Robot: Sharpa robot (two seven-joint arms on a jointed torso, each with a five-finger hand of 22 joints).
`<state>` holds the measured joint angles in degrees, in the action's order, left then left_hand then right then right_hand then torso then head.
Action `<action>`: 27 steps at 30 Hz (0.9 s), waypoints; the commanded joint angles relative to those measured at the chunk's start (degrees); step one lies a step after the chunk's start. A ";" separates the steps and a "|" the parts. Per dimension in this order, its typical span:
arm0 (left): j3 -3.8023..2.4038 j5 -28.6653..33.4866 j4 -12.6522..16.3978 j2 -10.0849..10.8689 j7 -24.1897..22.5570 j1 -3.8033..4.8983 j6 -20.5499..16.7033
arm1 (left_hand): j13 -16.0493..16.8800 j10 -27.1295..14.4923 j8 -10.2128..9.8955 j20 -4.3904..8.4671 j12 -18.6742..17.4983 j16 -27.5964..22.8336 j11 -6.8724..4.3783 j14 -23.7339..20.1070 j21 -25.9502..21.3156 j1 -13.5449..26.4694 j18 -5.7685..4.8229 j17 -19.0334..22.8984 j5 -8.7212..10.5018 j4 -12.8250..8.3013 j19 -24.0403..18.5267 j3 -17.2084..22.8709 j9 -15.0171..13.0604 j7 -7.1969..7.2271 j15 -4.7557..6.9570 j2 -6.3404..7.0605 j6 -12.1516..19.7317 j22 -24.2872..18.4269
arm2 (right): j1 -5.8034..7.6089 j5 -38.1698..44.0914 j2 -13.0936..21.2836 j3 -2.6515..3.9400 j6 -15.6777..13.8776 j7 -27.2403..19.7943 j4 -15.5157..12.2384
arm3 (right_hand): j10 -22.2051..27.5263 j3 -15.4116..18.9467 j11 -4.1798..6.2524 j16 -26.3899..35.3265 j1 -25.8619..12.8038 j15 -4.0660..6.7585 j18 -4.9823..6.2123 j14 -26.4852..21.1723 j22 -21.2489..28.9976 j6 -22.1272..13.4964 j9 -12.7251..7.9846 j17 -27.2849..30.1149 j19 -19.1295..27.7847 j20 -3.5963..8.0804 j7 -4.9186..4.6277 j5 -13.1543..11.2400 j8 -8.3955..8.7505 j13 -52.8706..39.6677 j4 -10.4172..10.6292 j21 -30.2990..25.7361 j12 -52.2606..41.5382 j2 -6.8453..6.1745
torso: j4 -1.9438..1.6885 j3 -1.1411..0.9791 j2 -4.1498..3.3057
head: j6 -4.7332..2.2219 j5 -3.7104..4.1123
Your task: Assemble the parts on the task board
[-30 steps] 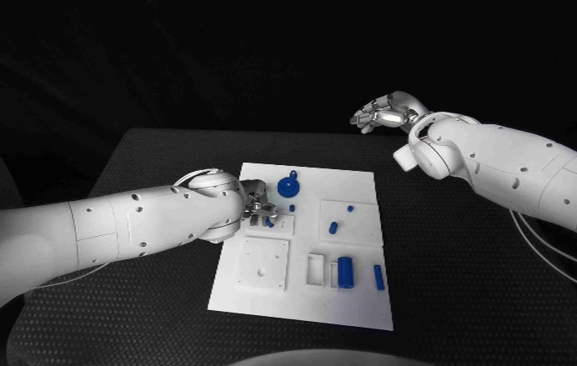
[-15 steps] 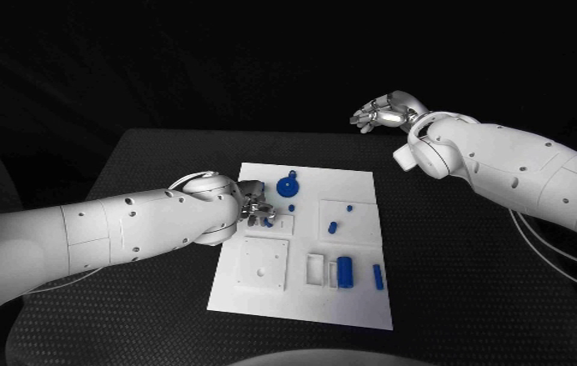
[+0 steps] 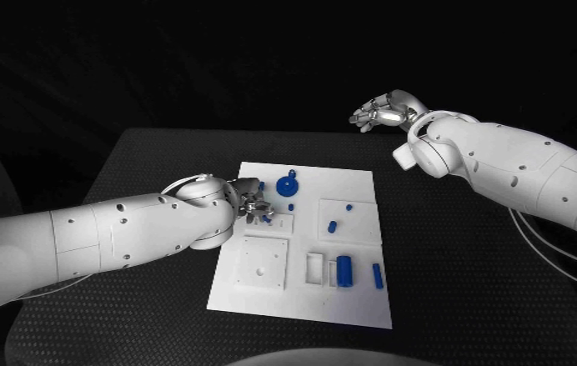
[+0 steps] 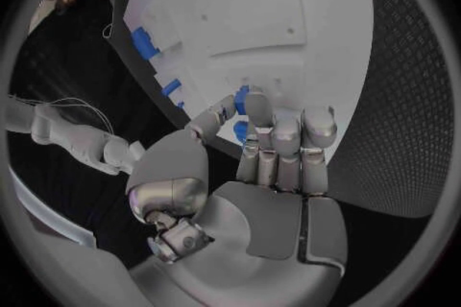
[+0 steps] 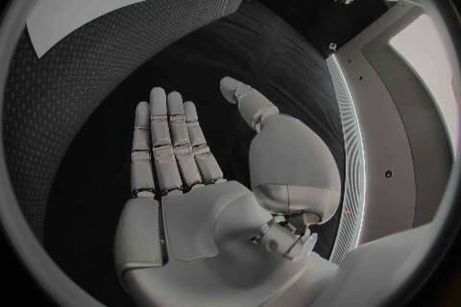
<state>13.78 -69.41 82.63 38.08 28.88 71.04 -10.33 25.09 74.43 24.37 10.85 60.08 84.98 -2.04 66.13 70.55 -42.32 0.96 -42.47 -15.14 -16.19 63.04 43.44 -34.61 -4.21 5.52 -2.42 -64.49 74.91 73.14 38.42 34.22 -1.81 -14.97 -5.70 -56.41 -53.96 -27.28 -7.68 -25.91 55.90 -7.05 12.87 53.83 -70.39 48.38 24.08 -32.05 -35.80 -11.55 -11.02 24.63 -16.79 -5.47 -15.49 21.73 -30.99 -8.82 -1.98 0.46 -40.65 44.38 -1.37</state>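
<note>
Two arms: left one down at the board, right one held low, off the board's far right corner.
Table [image 3: 144, 157]: black, carrying the white task board [image 3: 361, 312] in the middle.
Task board: long axis runs near to far; square plates and slots, blue parts scattered across it.
Left hand [image 3: 252, 206]: low over the board's left edge, fingers bunched together. In the left wrist view a small blue part [image 4: 248, 101] sits right at the fingertips, seemingly pinched between thumb and fingers, pointing down at the board.
Right hand [image 3: 385, 113]: released, holding nothing, fingers laid out straight in the right wrist view; far from every part.
Nearer hand: the left, clearly; the board surface lies directly beyond its fingertips, so the next move looks like a short push down and in.
Round blue part [image 3: 288, 187]: just right of the left hand, towards the far edge.
Blue peg [image 3: 345, 271]: lying in a slot near the front, long axis near to far.
Change: left arm has risen and shifted slightly over the last second; right hand unmoved.
</note>
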 commanded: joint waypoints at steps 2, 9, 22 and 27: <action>-0.02 -0.11 0.13 -0.27 -1.20 -0.01 -1.50 | 0.09 4.85 0.19 4.62 -0.42 -0.39 -4.48 6.75 0.21 -0.05 7.05 -0.07 0.33 1.67 -0.52 3.04 -0.10 4.57 6.95 -0.11 -6.18 0.51 | 0.01 0.20 -0.04 0.01 0.70 -0.33 -0.03 | -0.32 0.24 0.05 0.22 0.33 0.08 -1.17 -0.45 -0.10 -0.33 -0.09 -0.11 0.55 -0.07 0.08 0.30 -0.39 0.09 0.09 -0.23 0.31 0.30 | 0.05 0.01 0.02 | 0.01 -0.13; -0.02 0.61 -0.63 -0.81 -0.80 -0.04 -0.01 | 0.12 4.86 0.09 4.63 -0.58 -0.52 -4.46 6.77 0.18 -0.07 7.08 -0.11 0.61 1.85 -0.53 3.28 -0.07 4.55 6.94 -0.05 -6.12 0.46 | 0.01 0.20 -0.07 0.01 0.73 -0.32 -0.06 | -0.32 0.25 0.05 0.27 0.33 0.06 -1.18 -0.49 -0.13 -0.32 -0.11 -0.14 0.59 -0.07 0.08 0.30 -0.40 0.13 0.10 -0.30 0.31 0.32 | 0.06 0.01 0.01 | -0.01 -0.16; -0.01 -0.43 -0.87 -1.25 -0.37 -0.85 -0.13 | 0.22 4.84 -0.17 4.55 -0.91 -0.71 -4.36 6.73 0.11 -0.20 7.04 -0.31 1.68 2.16 -0.81 3.66 0.00 4.44 6.83 0.02 -5.89 0.42 | 0.01 0.20 0.01 0.01 0.71 -0.28 -0.08 | -0.32 0.27 0.05 0.33 0.32 0.04 -1.20 -0.55 -0.18 -0.32 -0.13 -0.18 0.64 -0.08 0.08 0.30 -0.41 0.20 0.11 -0.39 0.31 0.30 | 0.08 -0.03 -0.01 | 0.16 -0.04; -0.01 -0.97 -0.91 -1.19 -0.35 -1.20 -0.44 | 0.24 4.86 -0.22 4.55 -0.95 -0.74 -4.35 6.73 0.11 -0.27 7.04 -0.36 1.91 2.23 -0.82 3.71 0.01 4.43 6.82 0.08 -5.87 0.41 | 0.01 0.20 0.09 0.01 0.72 -0.26 -0.10 | -0.33 0.28 0.05 0.37 0.32 0.03 -1.22 -0.59 -0.21 -0.32 -0.15 -0.20 0.67 -0.08 0.08 0.30 -0.41 0.24 0.12 -0.44 0.31 0.30 | 0.03 -0.02 0.04 | 0.28 0.05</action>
<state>13.78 -69.51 81.63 36.95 28.73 69.93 -10.62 25.26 74.88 23.78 10.74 59.38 84.53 -2.26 66.47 70.54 -41.91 0.95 -42.76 -13.46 -16.69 62.93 44.29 -34.50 -4.09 5.62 -2.12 -65.04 74.90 73.14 38.41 34.26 -1.81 -14.94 -5.67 -56.43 -53.96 -27.29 -7.68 -25.91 55.90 -6.85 12.29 53.64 -70.51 48.38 23.99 -32.16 -35.60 -11.74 -11.02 24.63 -16.97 -5.31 -15.49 21.50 -30.99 -8.82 -1.92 0.42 -40.64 44.59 -1.38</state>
